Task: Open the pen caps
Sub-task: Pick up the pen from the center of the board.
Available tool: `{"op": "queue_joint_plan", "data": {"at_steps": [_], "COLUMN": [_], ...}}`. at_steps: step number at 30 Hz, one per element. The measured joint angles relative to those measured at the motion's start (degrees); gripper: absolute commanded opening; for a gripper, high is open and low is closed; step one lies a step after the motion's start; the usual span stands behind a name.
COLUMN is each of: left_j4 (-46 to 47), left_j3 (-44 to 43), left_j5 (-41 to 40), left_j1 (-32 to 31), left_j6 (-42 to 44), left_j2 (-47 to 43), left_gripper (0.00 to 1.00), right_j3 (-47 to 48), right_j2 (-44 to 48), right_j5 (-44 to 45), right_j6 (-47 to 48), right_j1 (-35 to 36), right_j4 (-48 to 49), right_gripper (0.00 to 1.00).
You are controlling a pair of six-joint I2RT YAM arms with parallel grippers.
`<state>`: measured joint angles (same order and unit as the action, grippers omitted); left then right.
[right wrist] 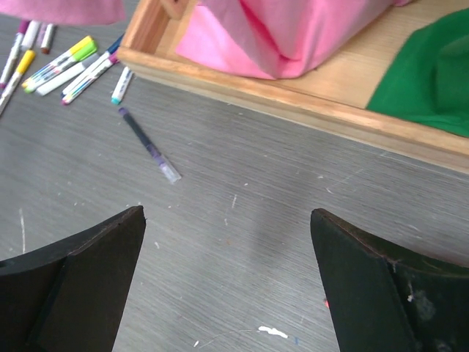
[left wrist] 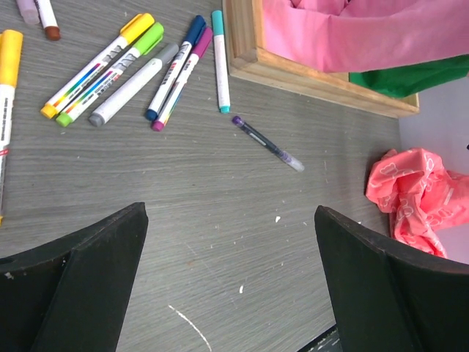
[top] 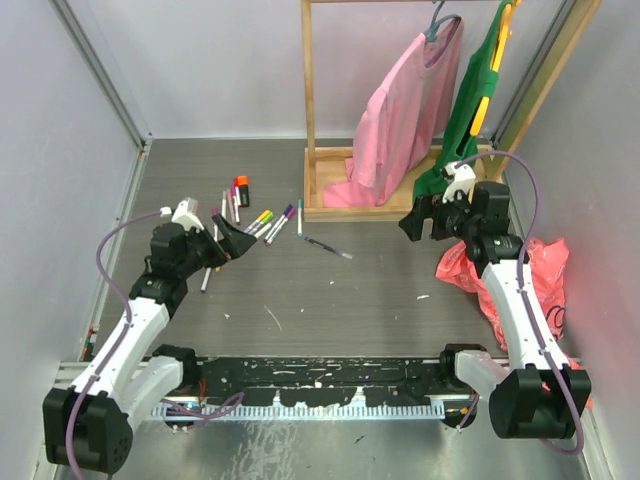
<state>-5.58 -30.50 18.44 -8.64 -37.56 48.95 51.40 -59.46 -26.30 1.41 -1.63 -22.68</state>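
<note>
1. A black, paint-chipped strip [top: 330, 375] runs along the near edge of the grey tabletop [top: 330, 310], between the two arm bases.
2. The left gripper [top: 238, 243] hangs released, jaws spread wide and empty. In the top view it covers the near part of the pen heap.
3. The right gripper [top: 412, 222] is likewise released and empty, near the wooden rack [top: 308, 110]. Its arm lies across a crumpled pink plastic bag [top: 545, 265].
4. Between the grippers a purple pen [left wrist: 267, 143] lies alone, apart from the others.
5. The pens [left wrist: 132, 73] fan out just left of the rack's base, and the pen caps [left wrist: 150, 37] sit on their barrels: yellow, green, blue, magenta, teal.
6. Several pens are cut off at the left wrist view's edge.
7. Farther back lies an orange-and-black marker [top: 241, 190], too small to make out.
8. A pink garment [top: 405, 120] and a green garment [top: 470, 110] hang on the rack.
</note>
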Motion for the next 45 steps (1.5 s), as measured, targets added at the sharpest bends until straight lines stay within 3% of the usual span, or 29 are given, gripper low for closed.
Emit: {"op": "queue_joint_plan", "data": {"at_steps": [14, 20, 26, 32, 45], "left_j4": [11.3, 9.6, 1.5, -2.8, -7.7], "left_j3": [0.1, -3.6, -15.0, -22.1, -39.6], "left_j5": [1.7, -3.1, -13.8, -18.7, -29.7], "left_j1": [0.5, -0.8, -8.9, -15.9, -26.3], "left_j6": [-4.9, -2.0, 6.5, 11.5, 12.1], "left_j2": [13.4, 23.5, 33.4, 38.9, 54.1], "left_gripper": [0.99, 0.94, 0.88, 0.65, 0.52], "right_j3": [-0.7, -0.9, -2.9, -3.0, -3.0], "right_j2": [-0.2, -0.7, -0.7, -0.7, -0.9], "right_j5": [-13.3, -16.8, -20.5, -21.7, -21.3], "right_j6": [6.1, 8.9, 12.3, 15.0, 15.4], "right_j1": [-0.1, -0.1, -0.1, -0.1, -0.1], "right_j4": [2.2, 1.8, 1.9, 1.0, 0.8], "right_gripper": [1.00, 1.00, 1.00, 1.00, 1.00]}}
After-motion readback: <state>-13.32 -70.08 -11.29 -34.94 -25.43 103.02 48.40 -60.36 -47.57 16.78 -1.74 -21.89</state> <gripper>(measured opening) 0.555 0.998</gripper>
